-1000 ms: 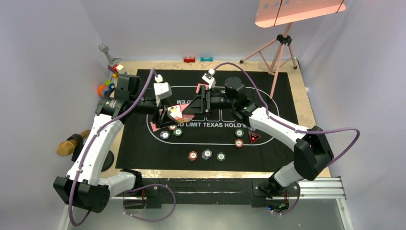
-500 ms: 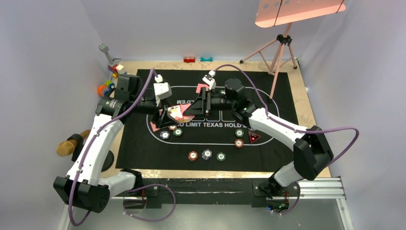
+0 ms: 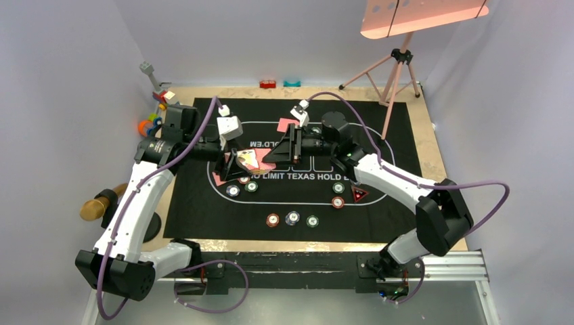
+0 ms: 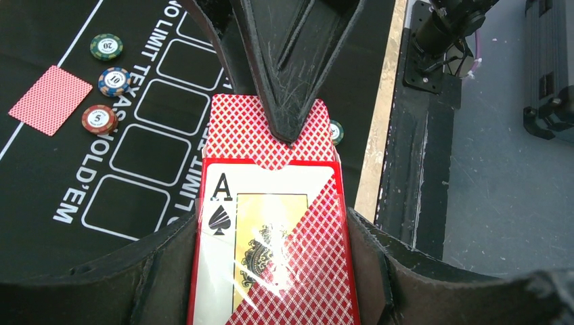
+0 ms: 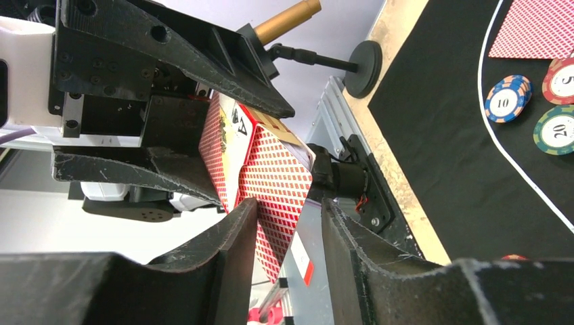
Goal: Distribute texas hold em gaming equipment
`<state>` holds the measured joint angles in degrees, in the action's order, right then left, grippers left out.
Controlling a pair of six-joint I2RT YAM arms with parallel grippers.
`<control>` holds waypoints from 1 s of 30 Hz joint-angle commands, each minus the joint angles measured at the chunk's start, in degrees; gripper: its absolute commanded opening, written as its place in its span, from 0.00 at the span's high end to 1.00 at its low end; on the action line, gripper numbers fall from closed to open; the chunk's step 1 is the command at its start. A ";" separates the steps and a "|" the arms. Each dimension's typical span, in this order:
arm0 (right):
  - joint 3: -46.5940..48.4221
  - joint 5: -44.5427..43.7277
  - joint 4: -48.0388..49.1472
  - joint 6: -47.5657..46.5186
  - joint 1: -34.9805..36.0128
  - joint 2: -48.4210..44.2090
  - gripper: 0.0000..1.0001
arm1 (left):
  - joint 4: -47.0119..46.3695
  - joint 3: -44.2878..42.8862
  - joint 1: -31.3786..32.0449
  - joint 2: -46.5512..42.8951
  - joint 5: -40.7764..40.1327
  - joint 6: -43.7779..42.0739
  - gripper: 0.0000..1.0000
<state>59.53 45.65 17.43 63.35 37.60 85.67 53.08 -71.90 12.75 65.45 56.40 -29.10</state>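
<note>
Black mat (image 3: pixel 386 223) at frame centre: left fingers (image 4: pixel 159 271) grip the card box (image 4: pixel 271 257); right fingers (image 5: pixel 227 257) have narrowed onto its protruding cards (image 4: pixel 237 128), seemingly pinching them, ready for dealing.

The card pack (image 4: pixel 271 257) runs off the bottom edge, half hiding a poker chip (image 4: pixel 336 132) behind it.

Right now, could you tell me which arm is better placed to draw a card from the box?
Right: the right gripper straddles the cards poking from the card box, which the left gripper clamps.
</note>
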 commanded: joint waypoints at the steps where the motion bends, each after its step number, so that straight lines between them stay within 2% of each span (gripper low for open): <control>1: -1.18 -0.08 0.78 -0.16 -1.11 -2.95 0.60 | -2.88 -3.50 -0.38 -1.72 4.46 0.61 1.00; 15: -3.10 0.67 -0.87 -0.56 -4.72 -7.03 0.68 | -3.04 -3.38 -0.42 -1.68 4.50 0.80 1.00; 18: -3.18 0.88 -1.46 -0.69 -5.54 -8.21 0.75 | -3.19 -3.25 -0.44 -1.72 4.43 0.94 1.00; 21: -3.14 0.98 -1.89 -0.60 -6.24 -9.50 0.88 | -3.64 -2.73 -0.43 -1.68 4.50 1.28 1.00; 25: -3.08 1.30 -2.34 -0.36 -6.83 -10.15 0.99 | -3.81 -2.34 -0.43 -1.64 4.18 1.14 1.00; 28: -3.34 1.50 -2.32 -0.33 -7.07 -10.21 0.99 | -3.84 -2.25 -0.42 -1.60 4.14 1.15 1.00; 30: -3.32 1.67 -2.84 -0.70 -7.09 -9.96 0.91 | -3.85 -2.29 -0.45 -1.72 4.16 1.16 1.00</control>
<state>56.53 46.06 14.68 63.26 30.81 76.60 52.25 -72.55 12.75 65.34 57.69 -28.08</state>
